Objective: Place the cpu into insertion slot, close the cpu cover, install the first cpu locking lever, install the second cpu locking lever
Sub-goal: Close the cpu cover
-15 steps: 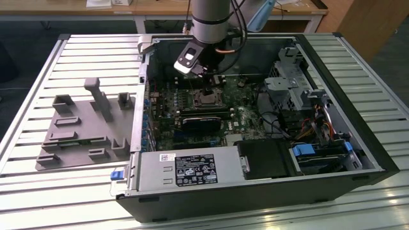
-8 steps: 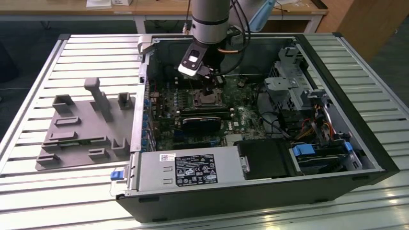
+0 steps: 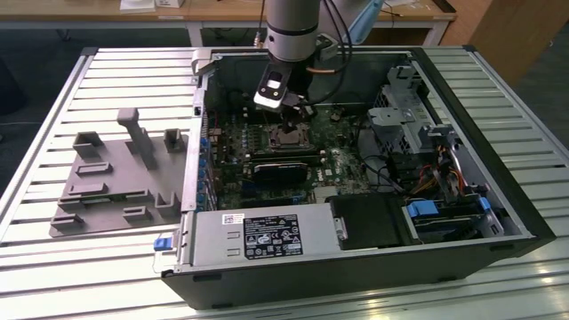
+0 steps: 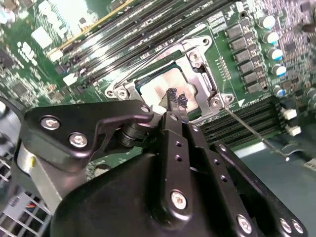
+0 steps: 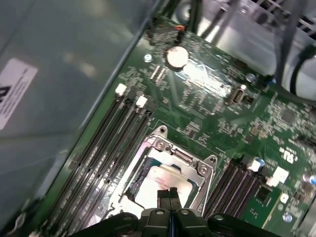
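Note:
Inside an open computer case (image 3: 356,280), the silver-grey cpu (image 4: 158,86) lies in the insertion slot (image 5: 139,178) on the green board. The silvery cpu cover (image 4: 200,69) frames it and looks lowered flat; the cpu (image 5: 158,180) shows through its window. My gripper (image 4: 176,98) is shut, its black fingertips (image 5: 165,196) pressed together at the cpu's edge, touching it or just above it. From one corner of the socket a thin wire locking lever (image 4: 256,136) sticks out, unlatched, over the memory slots. A second wire lever (image 4: 148,55) runs along the opposite side. In the exterior view the gripper (image 3: 292,120) hangs over the socket (image 3: 289,137).
Long black memory slots (image 4: 123,44) flank the socket on both sides. A silver power supply (image 3: 258,233), a drive cage (image 3: 409,110) and cables (image 3: 382,167) crowd the case. A grey foam fixture (image 3: 116,173) lies on the slatted table at the exterior view's left.

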